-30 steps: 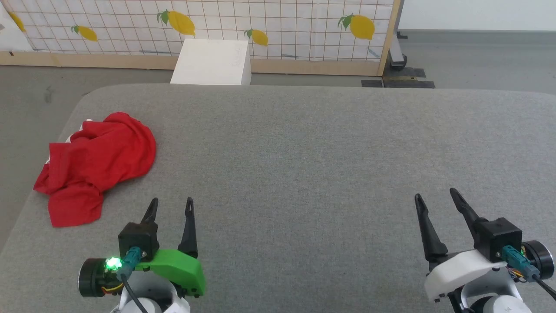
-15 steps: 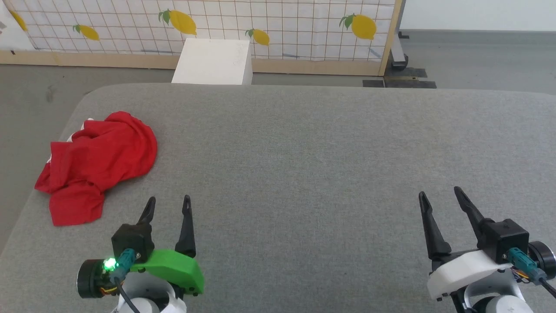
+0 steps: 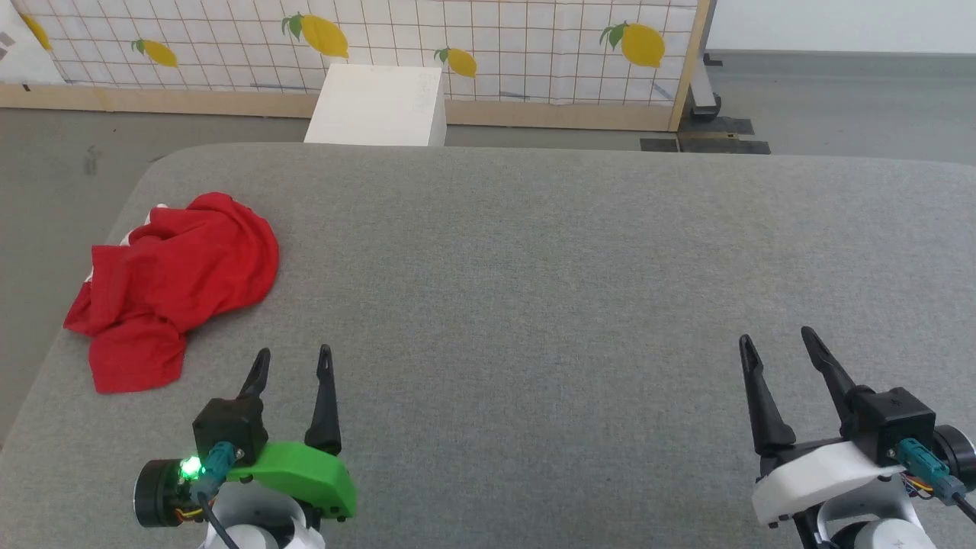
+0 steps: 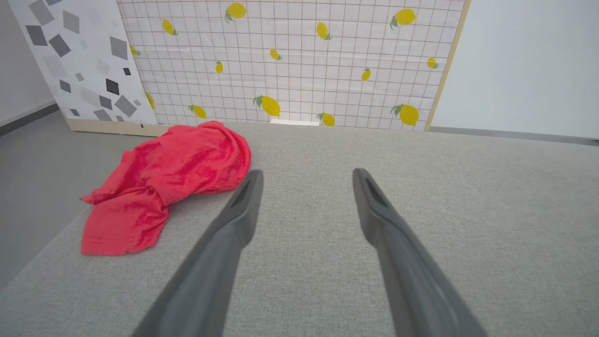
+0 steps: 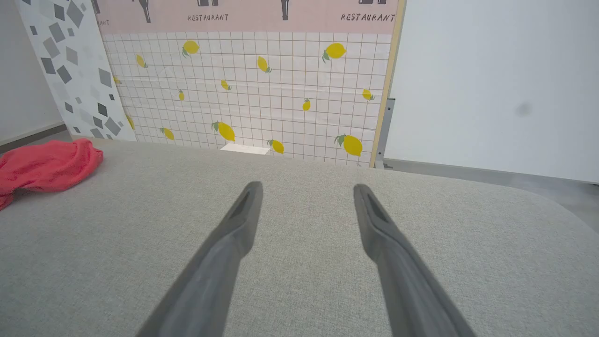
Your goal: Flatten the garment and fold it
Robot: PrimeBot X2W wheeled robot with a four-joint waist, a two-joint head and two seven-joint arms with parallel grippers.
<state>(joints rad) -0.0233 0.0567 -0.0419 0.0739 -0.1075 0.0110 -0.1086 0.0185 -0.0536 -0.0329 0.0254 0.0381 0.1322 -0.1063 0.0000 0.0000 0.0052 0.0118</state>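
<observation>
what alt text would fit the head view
A crumpled red garment lies in a heap near the left edge of a grey padded table. The left gripper and right gripper are open and empty at the bottom of the view, neither touching the garment.

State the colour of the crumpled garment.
Red, with a sliver of white at its far edge: garment, clearest in the head view.
</observation>
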